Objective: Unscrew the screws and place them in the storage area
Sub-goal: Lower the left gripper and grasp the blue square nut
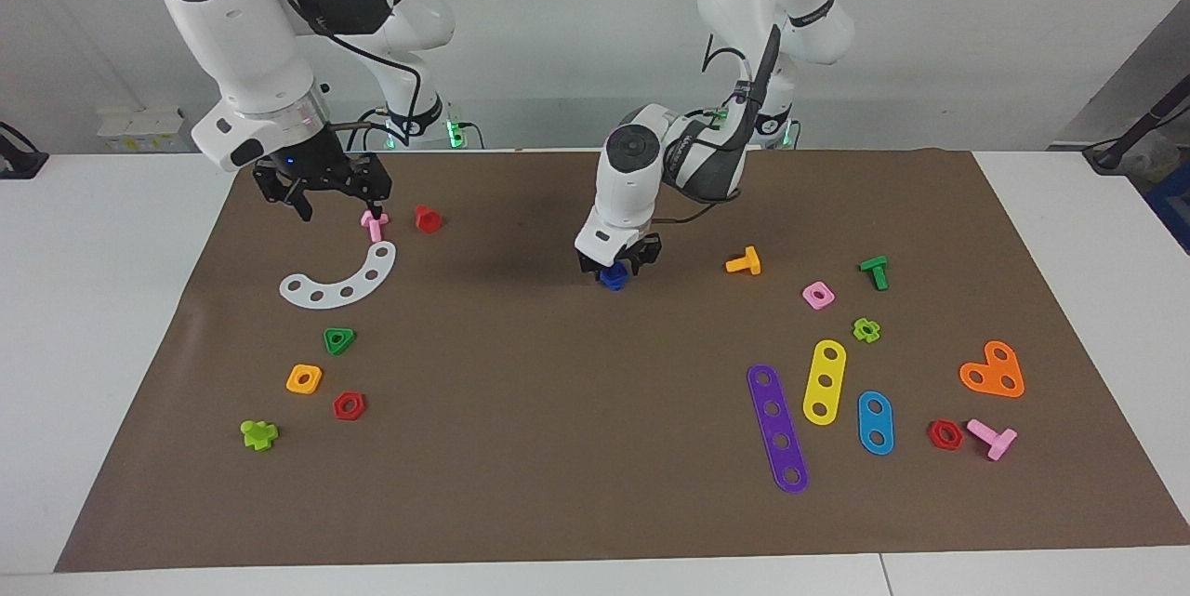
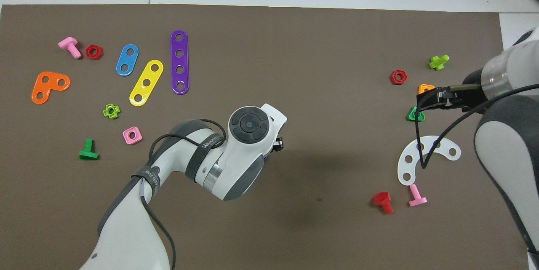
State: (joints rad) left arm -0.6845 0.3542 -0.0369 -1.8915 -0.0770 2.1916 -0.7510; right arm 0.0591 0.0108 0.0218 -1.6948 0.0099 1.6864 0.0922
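Down low, left gripper (image 1: 617, 271) jaws closing around the dark-blue screw (image 1: 613, 278) — right gripper (image 1: 321, 196) jaws wide apart, empty.

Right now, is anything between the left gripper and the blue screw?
Nothing visible. The left gripper is down on the blue screw mid-table, fingers at its sides. The orange bolt lies apart, toward the left arm's end.
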